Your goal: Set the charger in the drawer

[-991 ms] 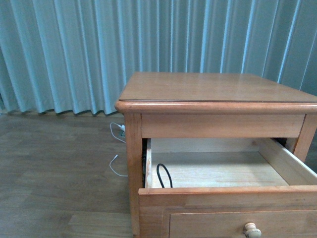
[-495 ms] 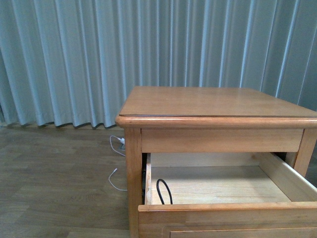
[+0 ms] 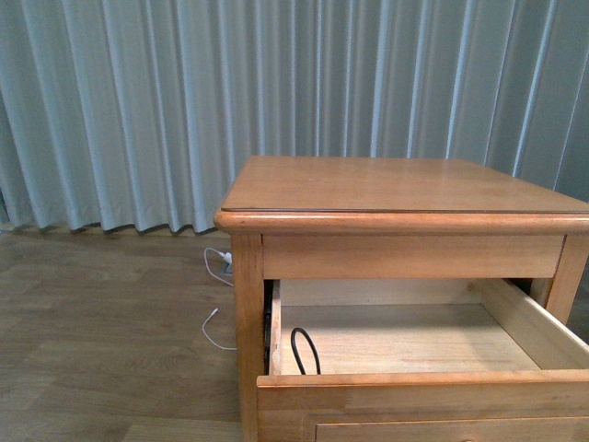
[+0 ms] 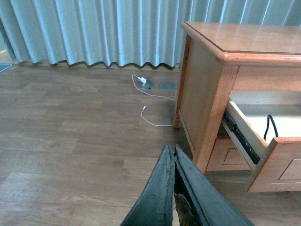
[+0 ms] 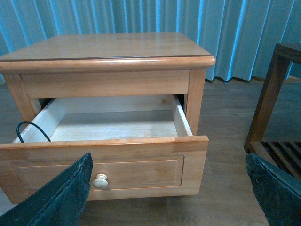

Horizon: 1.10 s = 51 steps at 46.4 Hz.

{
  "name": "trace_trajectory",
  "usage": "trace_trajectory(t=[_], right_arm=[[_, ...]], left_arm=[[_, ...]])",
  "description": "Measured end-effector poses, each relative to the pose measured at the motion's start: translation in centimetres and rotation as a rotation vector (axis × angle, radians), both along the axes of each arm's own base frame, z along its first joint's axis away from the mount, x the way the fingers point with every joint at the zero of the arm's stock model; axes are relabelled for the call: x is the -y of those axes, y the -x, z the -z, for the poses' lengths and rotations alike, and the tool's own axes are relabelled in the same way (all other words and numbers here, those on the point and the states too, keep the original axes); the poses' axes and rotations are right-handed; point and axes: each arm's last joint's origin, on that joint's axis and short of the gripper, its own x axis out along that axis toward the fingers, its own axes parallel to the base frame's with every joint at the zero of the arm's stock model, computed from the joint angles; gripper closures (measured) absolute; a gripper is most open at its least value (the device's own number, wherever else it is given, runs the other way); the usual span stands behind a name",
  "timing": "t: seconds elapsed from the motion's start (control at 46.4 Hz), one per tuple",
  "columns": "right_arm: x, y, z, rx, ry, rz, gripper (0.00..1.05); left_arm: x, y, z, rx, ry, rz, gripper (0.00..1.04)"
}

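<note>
Pushed the cabinet lower in the front view than earlier, losing the knob past the bottom edge. Holds the left gripper pressed together over the floor. Leaves the charger, only its black loop showing, inside the open drawer, front left corner. Spreads the right gripper wide before the drawer front.
</note>
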Motion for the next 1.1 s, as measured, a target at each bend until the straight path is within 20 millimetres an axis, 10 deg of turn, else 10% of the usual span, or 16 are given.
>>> trace_trajectory(t=[0.732,1.099], right_arm=[[0.0,0.0,0.0,0.0,0.0,0.0,0.08],[0.1,-0.8,0.9,-0.28,0.019,0.155,0.08]], left_arm=[[0.0,0.1,1.1,0.011,0.0,0.0,1.0],[0.0,0.1,1.1,0.011,0.0,0.001,0.26]])
